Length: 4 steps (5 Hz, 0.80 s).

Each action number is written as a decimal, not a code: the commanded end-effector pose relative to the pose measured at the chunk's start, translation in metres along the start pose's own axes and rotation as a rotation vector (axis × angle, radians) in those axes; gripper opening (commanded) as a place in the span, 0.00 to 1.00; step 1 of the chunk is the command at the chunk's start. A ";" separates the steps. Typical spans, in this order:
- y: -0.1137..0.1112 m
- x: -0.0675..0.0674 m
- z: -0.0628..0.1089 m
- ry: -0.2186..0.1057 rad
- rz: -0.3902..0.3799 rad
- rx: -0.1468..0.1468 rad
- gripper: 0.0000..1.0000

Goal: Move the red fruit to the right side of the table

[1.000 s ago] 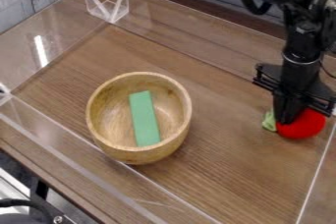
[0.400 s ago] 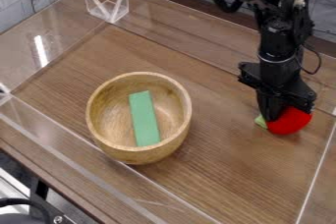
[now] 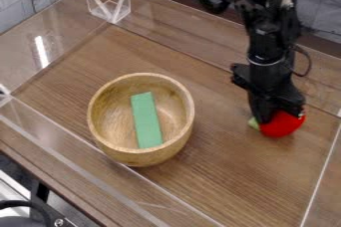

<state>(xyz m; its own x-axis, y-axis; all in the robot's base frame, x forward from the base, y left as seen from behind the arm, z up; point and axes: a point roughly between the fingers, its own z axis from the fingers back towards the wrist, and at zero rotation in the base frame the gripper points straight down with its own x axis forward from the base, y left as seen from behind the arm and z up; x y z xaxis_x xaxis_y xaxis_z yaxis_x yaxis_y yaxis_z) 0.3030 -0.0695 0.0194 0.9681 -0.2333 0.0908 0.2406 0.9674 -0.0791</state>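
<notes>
1. Although the red fruit [image 3: 282, 125] lies towards four o'clock from the middle of the view, well over to the right, it has some tabletop [image 3: 220, 167] beyond it on its three o'clock side. Taking right as the camera sees it, I judge the job to be still under way.
2. What is left, as far as I can judge, is to settle whether this spot counts as the right side, perhaps with a further shift towards nine o'clock, and then to bring the arm away. The gripper [image 3: 266, 115] is at the fruit, so the arm's part is unfinished.
3. The claw's jaws look drawn together, reaching down from twelve o'clock and covering part of the fruit's upper side. Whether they pinch it, press on it or merely stand in front of it, I cannot tell; nor can I tell if the fruit rests on the wood or is slightly raised.
4. The fruit is a bright, saturated red and roundish, much smaller than the wooden bowl [image 3: 95, 121] off towards eight o'clock. A pale green bit, probably its leafy stem [image 3: 254, 123], shows at its nine o'clock edge. Its outline is broken by the dark fingers, and the picture is too coarse for finer detail.
</notes>
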 end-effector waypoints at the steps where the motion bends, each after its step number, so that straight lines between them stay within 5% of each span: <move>1: 0.002 -0.017 -0.001 0.018 0.030 -0.006 0.00; 2: 0.000 -0.025 -0.001 0.022 0.061 -0.013 0.00; 3: 0.001 -0.035 0.001 0.037 0.026 -0.026 1.00; 4: 0.003 -0.045 0.003 0.055 -0.012 -0.040 1.00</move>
<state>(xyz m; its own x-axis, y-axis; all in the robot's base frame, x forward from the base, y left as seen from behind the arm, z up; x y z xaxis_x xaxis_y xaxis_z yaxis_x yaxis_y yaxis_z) 0.2645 -0.0573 0.0178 0.9715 -0.2323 0.0463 0.2362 0.9647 -0.1167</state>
